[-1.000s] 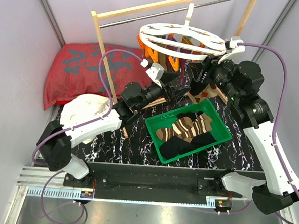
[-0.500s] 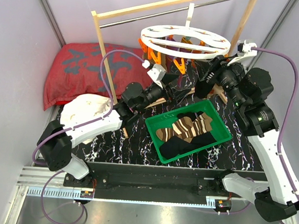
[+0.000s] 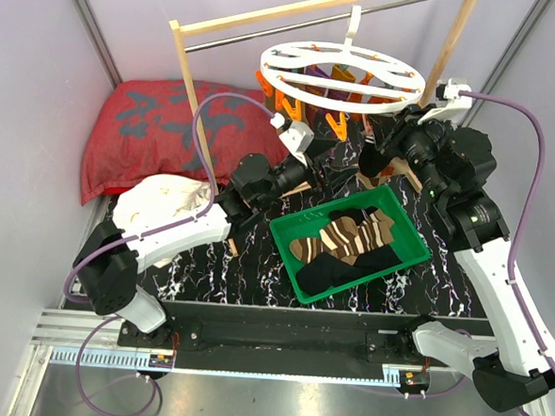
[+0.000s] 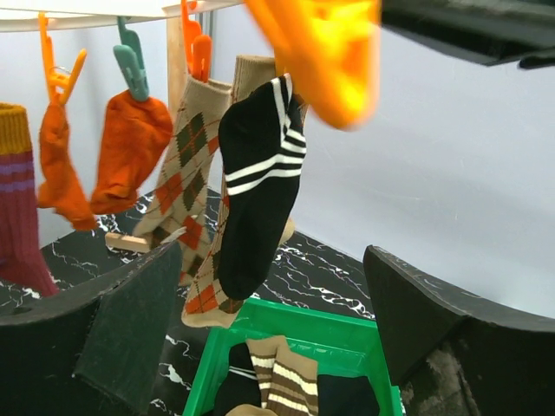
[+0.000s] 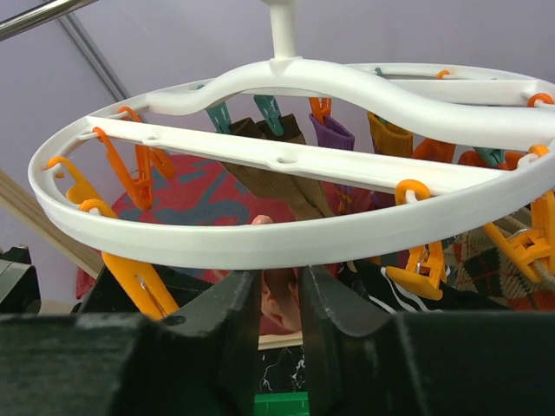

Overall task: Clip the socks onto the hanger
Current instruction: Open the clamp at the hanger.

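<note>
I see the round white plastic hanger (image 3: 342, 75), ringed with orange and teal clips, hooked on the metal rod of the pale wooden frame (image 3: 184, 89) above the far edge of the tabletop, right of centre.

In the left wrist view a black sock with white stripes (image 4: 256, 182) and a brown argyle sock (image 4: 184, 178) hang clipped. A blurred orange clip (image 4: 325, 52) close to the lens is beside their tops, and a maroon sock (image 4: 16, 225) is cut off at the frame's edge.

The brown-and-cream striped socks (image 3: 342, 238) lie in the green plastic tray (image 3: 287, 235), between the tabletop's centre and its right edge.

The left gripper (image 4: 270, 253) is spread wide and empty. The right gripper (image 5: 279, 277) sits under the ring with its fingers (image 5: 238, 325) nearly together. Something pinkish shows in the slit, and I cannot tell whether it is grasped.
</note>
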`<state>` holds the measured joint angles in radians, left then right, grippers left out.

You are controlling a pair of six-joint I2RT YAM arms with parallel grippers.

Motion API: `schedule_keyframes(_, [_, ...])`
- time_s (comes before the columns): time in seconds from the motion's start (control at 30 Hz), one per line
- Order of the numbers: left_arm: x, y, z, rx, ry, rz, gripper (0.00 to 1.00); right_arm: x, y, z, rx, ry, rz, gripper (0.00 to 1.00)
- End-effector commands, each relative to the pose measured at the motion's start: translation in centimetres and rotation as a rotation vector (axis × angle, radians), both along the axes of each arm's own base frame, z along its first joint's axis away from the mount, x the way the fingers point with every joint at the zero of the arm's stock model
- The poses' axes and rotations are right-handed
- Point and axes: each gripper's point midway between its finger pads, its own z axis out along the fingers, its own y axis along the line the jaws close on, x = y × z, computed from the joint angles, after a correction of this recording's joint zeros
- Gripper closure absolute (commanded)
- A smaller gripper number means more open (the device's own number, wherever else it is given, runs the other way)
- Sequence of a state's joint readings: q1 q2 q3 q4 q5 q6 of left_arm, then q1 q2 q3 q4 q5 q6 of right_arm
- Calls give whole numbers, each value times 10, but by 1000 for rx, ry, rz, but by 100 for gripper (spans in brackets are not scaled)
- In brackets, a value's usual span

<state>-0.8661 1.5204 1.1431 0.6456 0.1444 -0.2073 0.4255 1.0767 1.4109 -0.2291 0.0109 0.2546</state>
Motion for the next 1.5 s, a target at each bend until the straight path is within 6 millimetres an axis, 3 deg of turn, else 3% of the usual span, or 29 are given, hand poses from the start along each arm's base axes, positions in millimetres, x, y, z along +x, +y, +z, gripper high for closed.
schedule_keyframes(0.0, [-8, -4, 36, -69, -113, -29, 9, -2, -5, 14, 39, -51, -31, 73])
schedule_keyframes(0.37, [-6, -6, 49, -127, -201, -14, 9, -4, -8, 4, 73, -27, -41, 99])
schedule_keyframes(0.8, [7, -16, 67, -200, -269, 35, 15, -6, -4, -13, 86, 9, -23, 100])
schedule_keyframes(0.93, [12, -14, 79, -249, -269, 64, 22, -6, -3, -15, 88, 15, -17, 100])
schedule_keyframes(1.13, [7, -15, 87, -286, -281, 59, 40, -7, -3, -15, 95, 13, -14, 100])
schedule_keyframes(1.33, [5, -17, 85, -284, -279, 65, 69, -8, -3, -18, 98, 20, -11, 99])
schedule_keyframes(1.43, [2, -17, 84, -285, -283, 65, 85, -9, -3, -19, 98, 21, -11, 93])
schedule_keyframes(1.47, [0, -17, 84, -282, -289, 64, 89, -10, -3, -20, 97, 22, -9, 82])
